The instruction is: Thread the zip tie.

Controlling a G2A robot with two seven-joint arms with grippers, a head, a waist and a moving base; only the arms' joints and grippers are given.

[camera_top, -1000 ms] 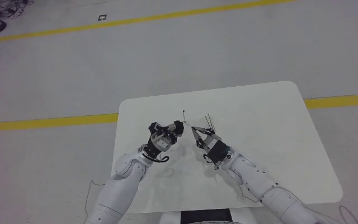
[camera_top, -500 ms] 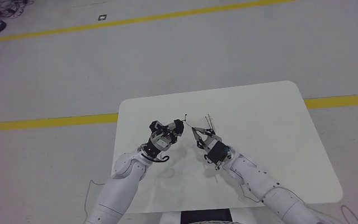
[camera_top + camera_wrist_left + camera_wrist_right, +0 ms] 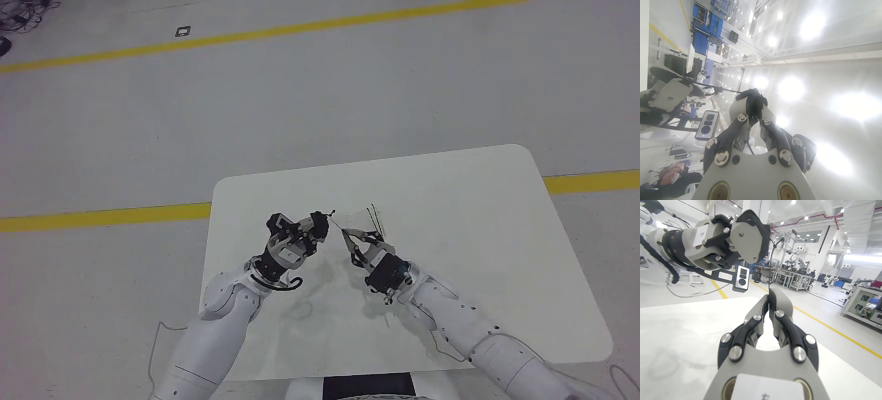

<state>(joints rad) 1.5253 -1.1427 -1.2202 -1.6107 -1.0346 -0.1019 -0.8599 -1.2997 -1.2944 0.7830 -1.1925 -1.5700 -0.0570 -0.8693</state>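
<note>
The right gripper point(image 3: 769, 294) is clamped on one end of the zip tie point(image 3: 770, 266), above the table point(image 3: 480, 200). The left gripper point(image 3: 753, 96) is clamped on a second zip tie. The zip ties span the gap between them, clear of the table.

my left gripper point(image 3: 320, 226) and right gripper point(image 3: 349, 237) hang close together above the table point(image 3: 480, 200), left of its middle; two zip ties run between them, one held in each.
</note>
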